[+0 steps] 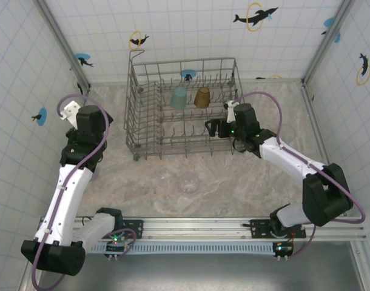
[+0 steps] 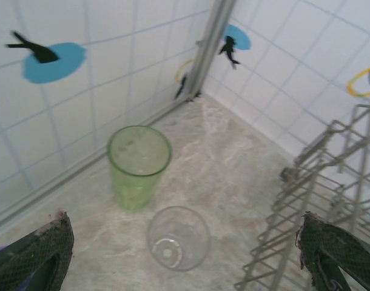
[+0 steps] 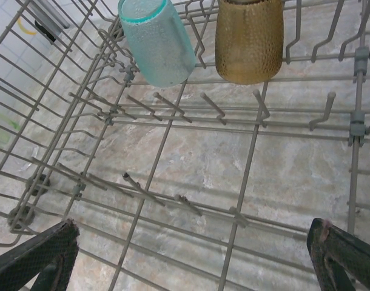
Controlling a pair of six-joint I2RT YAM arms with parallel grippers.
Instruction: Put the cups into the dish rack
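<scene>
Left claw (image 2: 184, 242), spread (empty), is nearer: 1 clear cup (image 2: 178, 237) just ahead, upright green cup (image 2: 139, 163) beyond it, leftward.

Teal cup (image 3: 158, 41), amber cup (image 3: 248, 40), light green cup (image 2: 138, 165), grey dish rack (image 1: 135, 124), marbled beige table (image 1: 245, 182).

Enclosure w/ three white panel walls: far wall (image 1: 191, 30), left wall (image 1: 18, 91), right wall (image 1: 355, 133), all ruled in a thin pale grid & joined at the far corners by slanting grey metal posts (image 1: 62, 42). Decals dotted about: black dolphin in a yellow ring (image 1: 256, 15) far right, blue disc w/ a black fish shape (image 1: 83, 59) far left, sim. ones on each side wall. Tabletop (image 1: 245, 182) has a beige-grey marbled stone look, evenly lit w/ soft shadows; a silver rail (image 1: 203, 225) runs along its near edge.
</scene>
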